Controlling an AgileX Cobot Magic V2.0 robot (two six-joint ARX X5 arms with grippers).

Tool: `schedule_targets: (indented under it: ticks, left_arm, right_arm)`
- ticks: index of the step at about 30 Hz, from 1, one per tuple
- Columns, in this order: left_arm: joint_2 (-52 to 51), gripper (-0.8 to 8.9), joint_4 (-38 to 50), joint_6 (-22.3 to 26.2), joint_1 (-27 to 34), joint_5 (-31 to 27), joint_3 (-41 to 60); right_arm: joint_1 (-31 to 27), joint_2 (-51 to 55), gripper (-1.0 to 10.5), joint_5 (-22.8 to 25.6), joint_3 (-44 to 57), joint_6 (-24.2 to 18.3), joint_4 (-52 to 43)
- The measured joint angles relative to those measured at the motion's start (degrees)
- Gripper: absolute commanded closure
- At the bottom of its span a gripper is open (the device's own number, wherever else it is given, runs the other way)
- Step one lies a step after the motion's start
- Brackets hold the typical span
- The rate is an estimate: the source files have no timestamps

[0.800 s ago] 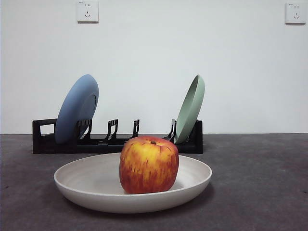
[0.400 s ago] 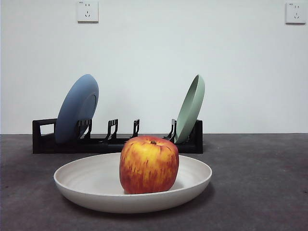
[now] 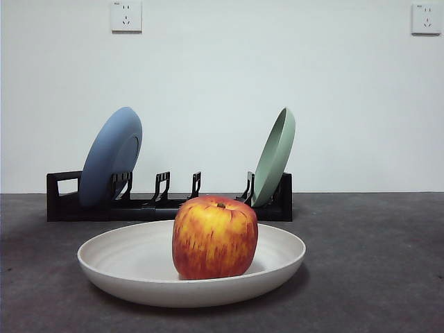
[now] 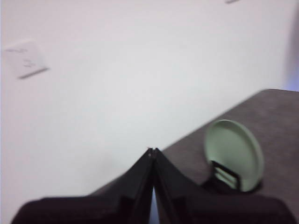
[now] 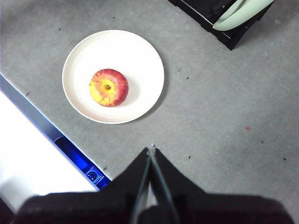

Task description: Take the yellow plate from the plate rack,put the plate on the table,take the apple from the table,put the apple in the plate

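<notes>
The cream yellow plate (image 3: 139, 267) lies flat on the dark grey table (image 3: 374, 263) in front of the black plate rack (image 3: 62, 201). The red and yellow apple (image 3: 215, 237) stands in the plate. The right wrist view shows the plate (image 5: 140, 70) with the apple (image 5: 108, 87) in it from high above. My right gripper (image 5: 151, 150) is shut and empty, well above the table and apart from the plate. My left gripper (image 4: 152, 150) is shut and empty, held high and facing the wall. Neither gripper shows in the front view.
A blue plate (image 3: 111, 156) leans at the rack's left end and a pale green plate (image 3: 275, 156) at its right end. The green plate also shows in the left wrist view (image 4: 233, 154) and the right wrist view (image 5: 238, 11). The table's edge (image 5: 32, 116) runs near the plate.
</notes>
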State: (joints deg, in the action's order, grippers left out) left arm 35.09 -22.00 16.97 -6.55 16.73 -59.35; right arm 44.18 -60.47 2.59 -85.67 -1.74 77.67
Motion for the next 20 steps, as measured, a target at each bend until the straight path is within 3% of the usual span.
schedule_targets:
  ticks: [4, 9, 20]
  left_arm:
    - [-6.8, 8.17, 8.9, -0.9, 3.8, 0.0, 12.6]
    - [-14.4, 8.17, 17.5, -5.2, 6.9, 0.0, 29.4]
    - [-29.4, 8.17, 18.2, -13.8, 10.1, -0.2, 53.4]
  right_arm:
    - [0.0, 0.0, 9.5, 0.0, 0.0, 0.0, 0.0]
    - [0.0, 0.0, 9.5, 0.0, 0.0, 0.0, 0.0]
    - [0.0, 0.0, 9.5, 0.0, 0.0, 0.0, 0.0]
